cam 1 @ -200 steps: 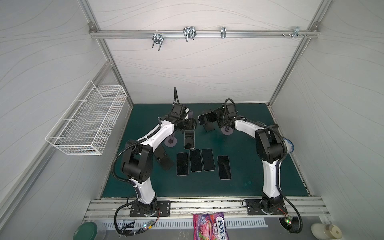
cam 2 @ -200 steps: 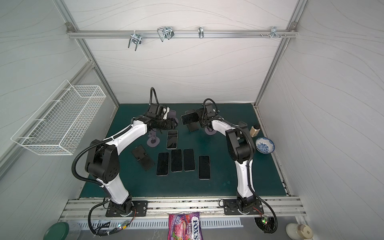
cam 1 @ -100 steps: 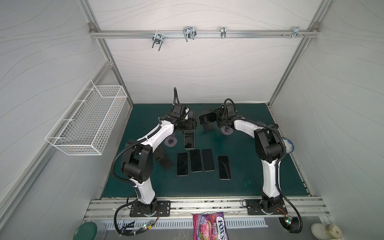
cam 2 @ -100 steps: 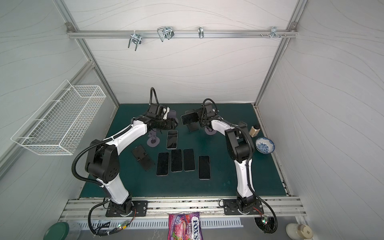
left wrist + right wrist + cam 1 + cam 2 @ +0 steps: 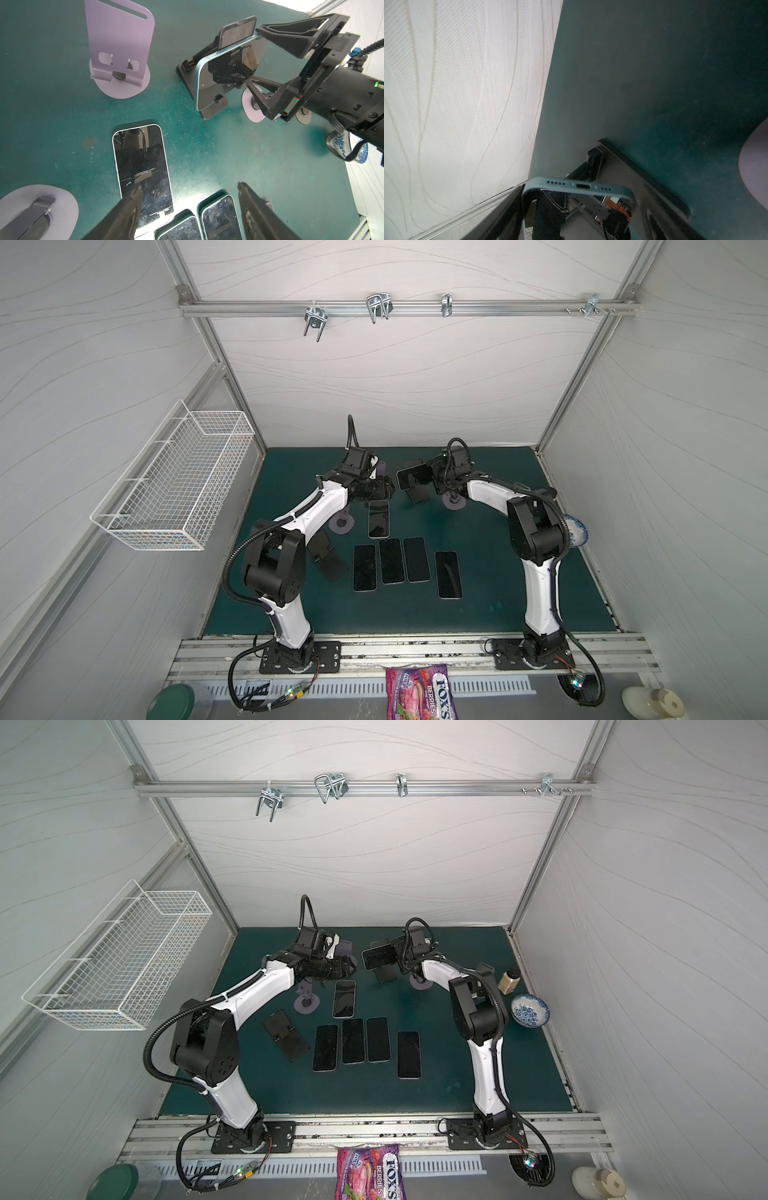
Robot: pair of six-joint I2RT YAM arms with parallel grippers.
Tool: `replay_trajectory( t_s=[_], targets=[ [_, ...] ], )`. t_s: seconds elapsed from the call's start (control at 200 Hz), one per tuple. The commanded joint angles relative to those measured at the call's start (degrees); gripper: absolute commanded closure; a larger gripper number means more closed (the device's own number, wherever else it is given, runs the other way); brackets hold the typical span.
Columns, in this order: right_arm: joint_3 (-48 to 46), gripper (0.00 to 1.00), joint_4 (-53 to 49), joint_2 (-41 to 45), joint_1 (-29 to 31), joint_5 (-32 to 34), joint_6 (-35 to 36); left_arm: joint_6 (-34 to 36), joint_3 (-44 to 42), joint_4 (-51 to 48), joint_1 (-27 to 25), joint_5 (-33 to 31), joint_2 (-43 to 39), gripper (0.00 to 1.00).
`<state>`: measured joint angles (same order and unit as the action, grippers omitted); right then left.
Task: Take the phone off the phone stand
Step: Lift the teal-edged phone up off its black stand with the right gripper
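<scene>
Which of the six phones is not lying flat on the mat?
The blue-edged phone, standing landscape on the black stand, between the fingers of the right gripper. The other five phones lie flat, screen up, on the green mat.

Bright even light, soft shadows, mirror reflections on phone (image 5: 209, 83), right wrist view dim

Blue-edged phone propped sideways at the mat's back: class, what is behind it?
A black folding phone stand: its textured back pad and base show. The blue-edged phone covers its middle.
</scene>
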<state>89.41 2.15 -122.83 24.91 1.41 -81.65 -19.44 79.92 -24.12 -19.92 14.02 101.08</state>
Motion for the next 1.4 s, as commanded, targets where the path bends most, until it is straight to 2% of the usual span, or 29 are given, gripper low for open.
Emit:
replay_trajectory(
  t_s=[0.0,0.66,1.395],
  targets=[
    [1.8,0.15,0.3,-1.6,0.5,0.8,-1.9,-0.6,2.6,-0.3,0.2,0.6,0.1,0.26],
    [1.8,0.2,1.9,-2.3,0.5,1.1,-2.9,-1.0,3.0,-1.1,0.2,0.7,0.7,0.26],
    [-1.4,0.35,5.6,-0.5,0.6,3.1,-4.6,-1.3,2.9,-1.0,0.2,0.7,0.6,0.26]
  ],
)
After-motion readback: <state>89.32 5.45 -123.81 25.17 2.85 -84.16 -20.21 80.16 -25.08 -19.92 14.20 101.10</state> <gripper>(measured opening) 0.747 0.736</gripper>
